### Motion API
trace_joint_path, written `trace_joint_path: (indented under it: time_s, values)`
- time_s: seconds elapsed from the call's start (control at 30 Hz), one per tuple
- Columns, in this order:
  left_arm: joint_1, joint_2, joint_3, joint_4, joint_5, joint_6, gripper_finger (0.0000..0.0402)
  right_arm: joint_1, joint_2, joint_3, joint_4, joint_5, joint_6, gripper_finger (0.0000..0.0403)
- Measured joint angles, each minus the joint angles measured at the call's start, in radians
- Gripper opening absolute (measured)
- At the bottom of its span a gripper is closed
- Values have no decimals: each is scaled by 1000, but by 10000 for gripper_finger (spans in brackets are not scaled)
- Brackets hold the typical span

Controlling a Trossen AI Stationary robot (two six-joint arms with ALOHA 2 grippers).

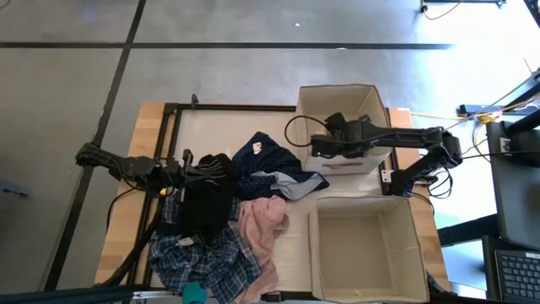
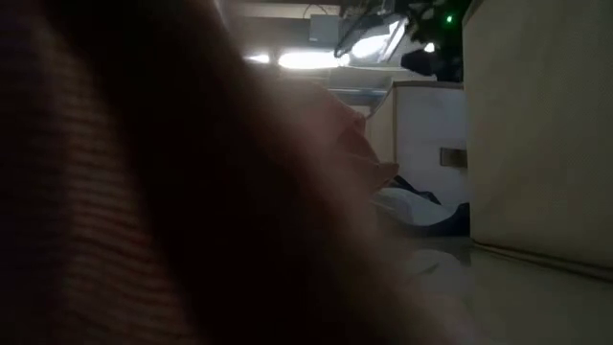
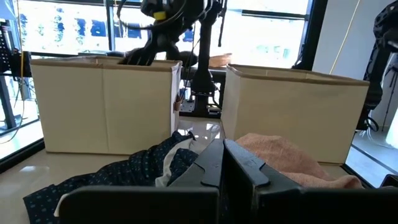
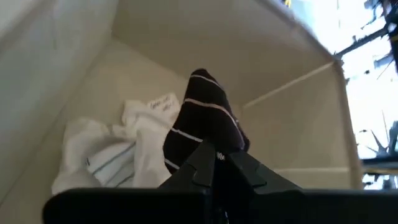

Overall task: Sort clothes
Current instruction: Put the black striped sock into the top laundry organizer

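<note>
Over far beige fabric box (image 1: 314, 100) | right gripper (image 4: 217, 163) clamped on dark striped garment (image 4: 205, 121), hanging above cream-white cloth (image 4: 118, 152) on box floor | left gripper (image 3: 222, 163) closed, empty, above black garment (image 1: 207, 198) at table's left | navy (image 1: 266, 160), pink (image 1: 261, 224), plaid (image 1: 202, 257) pieces heaped mid-table

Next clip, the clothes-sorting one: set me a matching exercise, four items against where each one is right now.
Items:
1. dark striped piece
2. white garment
3. pink garment
4. plaid garment

Places:
A. on the table between the dark heap and the near box
B. lying inside the far box
C. at the table's near edge, left side
D. pinched in the right gripper over the far box

Pairs: 1-D, 2-B, 3-A, 4-C
</note>
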Motion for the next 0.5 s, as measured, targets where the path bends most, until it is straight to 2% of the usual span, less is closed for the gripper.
trace_joint_path:
  time_s: [0.3, 0.4, 0.5]
  values:
    - [0, 0, 0, 0, 0, 0, 1, -16, 0, -37, 68, -28, -14, 23]
    - [0, 0, 0, 1, 0, 0, 1, -16, 0, -37, 68, -28, -16, 45]
    - [0, 0, 0, 1, 0, 0, 1, -16, 0, -37, 68, -34, -34, 84]
